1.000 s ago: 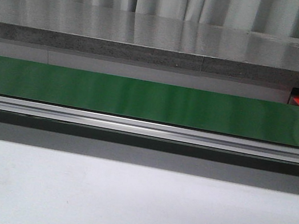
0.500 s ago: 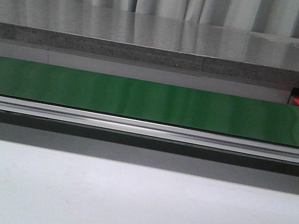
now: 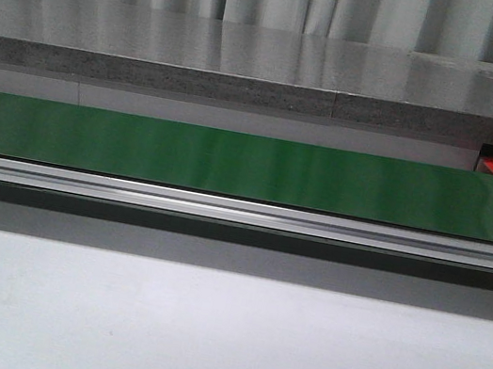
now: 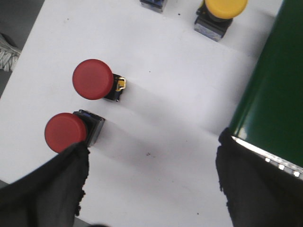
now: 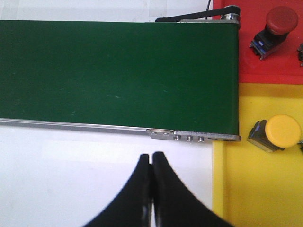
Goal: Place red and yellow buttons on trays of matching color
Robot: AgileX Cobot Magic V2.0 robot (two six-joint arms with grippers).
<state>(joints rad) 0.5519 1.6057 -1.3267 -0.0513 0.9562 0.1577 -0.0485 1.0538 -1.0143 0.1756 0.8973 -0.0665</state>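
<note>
The front camera sits low, facing forward across the white table (image 3: 219, 342), side-on to the green belt (image 3: 250, 166). Both wrist cameras look straight down from close above. All three views share the belt: at 3 o'clock in the left wrist view, 12 o'clock in the right.

The conveyor belt (image 3: 231, 163) looks smooth and slightly glossy green, edged by a brushed metal rail (image 3: 223, 207). The table (image 3: 200, 339) is matt white. Button caps (image 4: 93, 79) look like smooth plastic.

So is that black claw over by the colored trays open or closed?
Closed. In the right wrist view the right gripper has its two black fingers pressed together with nothing between them.
</note>
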